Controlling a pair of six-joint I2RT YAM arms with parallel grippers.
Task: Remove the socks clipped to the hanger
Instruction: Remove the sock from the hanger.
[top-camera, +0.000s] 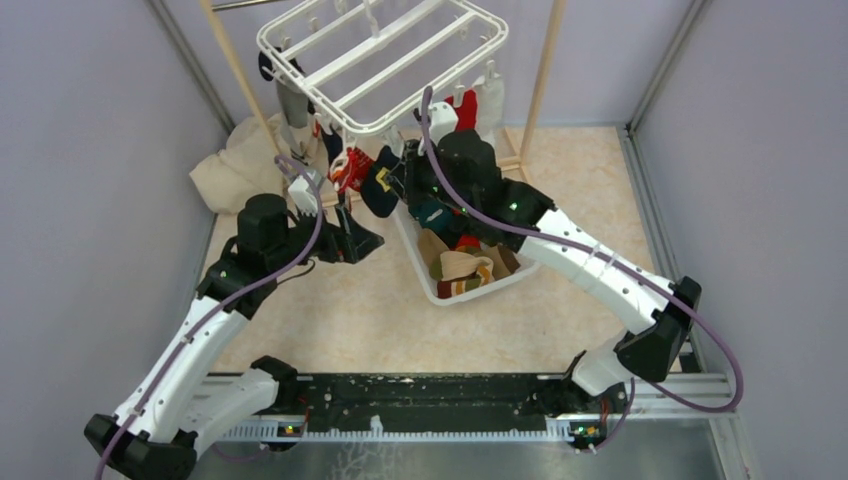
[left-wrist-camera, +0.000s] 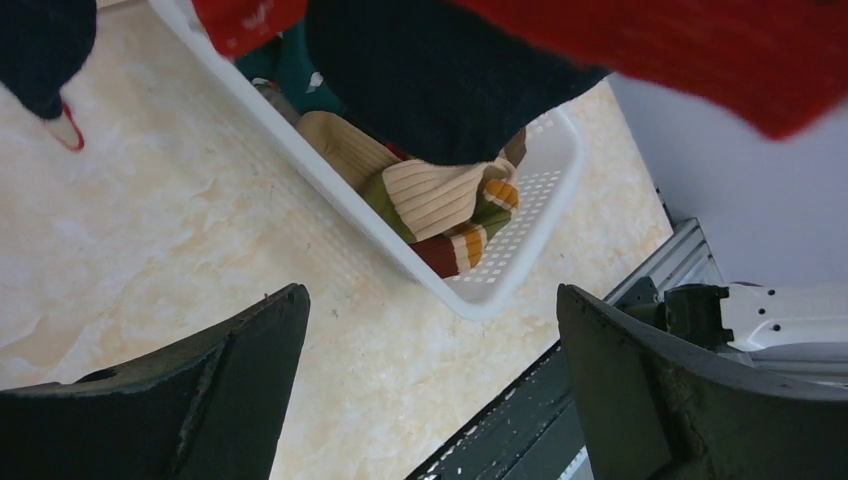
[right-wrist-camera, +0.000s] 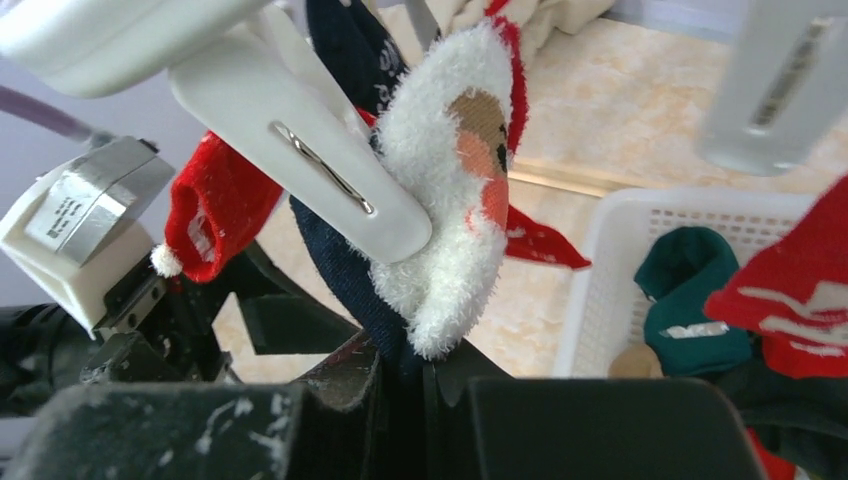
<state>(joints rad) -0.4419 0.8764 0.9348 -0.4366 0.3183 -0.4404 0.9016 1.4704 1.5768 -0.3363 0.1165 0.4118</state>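
The white hanger (top-camera: 385, 60) hangs at the top centre, with socks clipped along its near edge. My right gripper (top-camera: 405, 178) is shut on the lower end of a navy sock with a fluffy Santa face (right-wrist-camera: 340, 255); a white clip (right-wrist-camera: 310, 160) still holds the sock's top. The gripper also shows in the right wrist view (right-wrist-camera: 425, 365). A red sock (top-camera: 350, 170) hangs just left of it. My left gripper (top-camera: 350, 240) is open and empty below the red sock (left-wrist-camera: 700, 50), above the floor (left-wrist-camera: 430, 290). More socks (top-camera: 465, 105) hang at the hanger's right.
A white slatted basket (top-camera: 420, 270) with several socks (left-wrist-camera: 430, 195) sits under the right arm. Wooden poles (top-camera: 235, 70) (top-camera: 545, 65) stand at the back. A cream cloth pile (top-camera: 240, 165) lies back left. Grey walls close both sides.
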